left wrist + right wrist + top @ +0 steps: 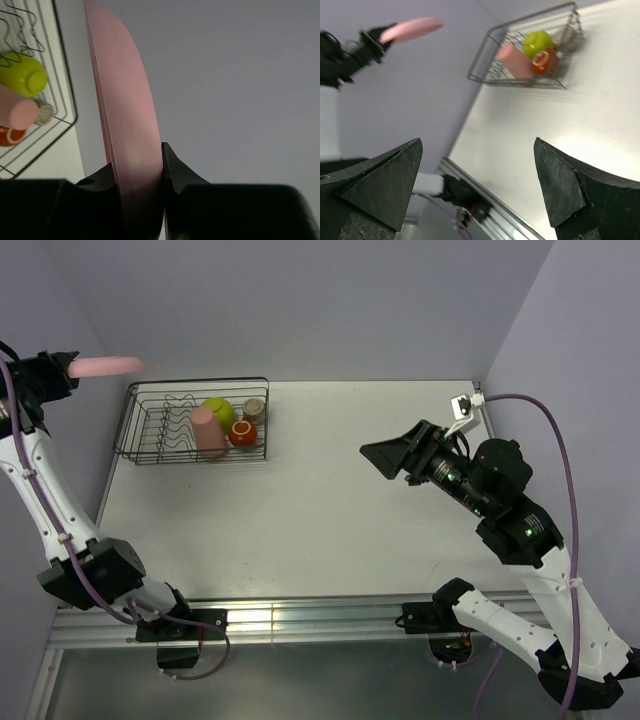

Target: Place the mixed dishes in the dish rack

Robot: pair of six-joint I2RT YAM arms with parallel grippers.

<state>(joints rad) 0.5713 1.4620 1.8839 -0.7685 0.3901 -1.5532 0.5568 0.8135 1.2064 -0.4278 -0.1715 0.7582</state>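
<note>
The pale desk (320, 530) carries one thing directly: the dark wire dish rack (155, 430), which stands in its far left corner, close to both edges.

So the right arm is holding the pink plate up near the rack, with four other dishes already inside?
No: the left gripper holds the pink plate, as the top view shows. The rest is right: four dishes sit in the rack.

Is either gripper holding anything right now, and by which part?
The left gripper is shut on the large pink plate, pinching it by its rim. The right gripper is open and holds nothing.
</note>
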